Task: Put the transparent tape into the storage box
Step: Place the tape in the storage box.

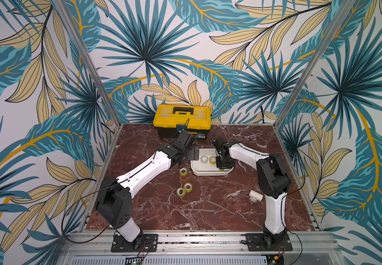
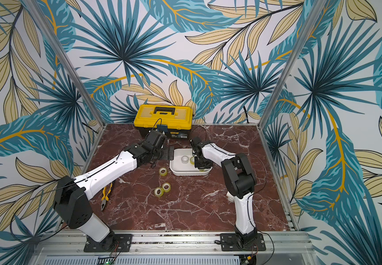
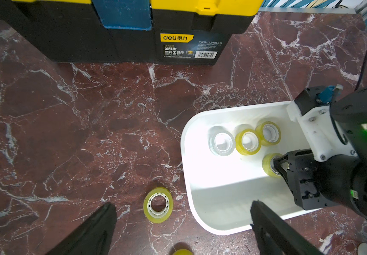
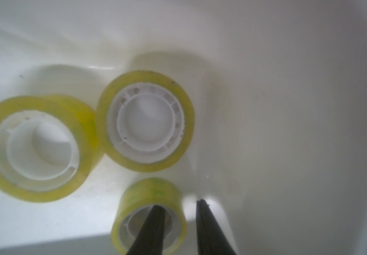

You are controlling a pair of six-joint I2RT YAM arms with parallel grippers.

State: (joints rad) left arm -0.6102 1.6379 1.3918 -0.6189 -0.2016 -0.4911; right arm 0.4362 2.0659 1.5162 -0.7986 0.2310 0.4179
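Note:
The white storage box (image 1: 208,173) (image 2: 185,173) sits mid-table with several rolls of transparent tape in it: a pale one (image 3: 221,143) and yellowish ones (image 3: 247,142). My right gripper (image 4: 178,204) reaches down into the box. One finger is inside the core of a yellowish roll (image 4: 149,198) lying flat. The other finger stands outside that roll with a gap to its wall, so the jaws are parted. My left gripper (image 3: 182,204) hangs open over the box's left rim, holding nothing. Three rolls lie on the table: (image 1: 183,171), (image 1: 188,186), (image 1: 181,191).
A yellow-and-black toolbox (image 1: 182,119) stands shut at the back edge, just behind the left wrist. A white pipe fitting (image 1: 255,195) lies by the right arm. Yellow-handled pliers (image 2: 106,193) lie under the left arm. Metal frame posts bound the marble table on both sides.

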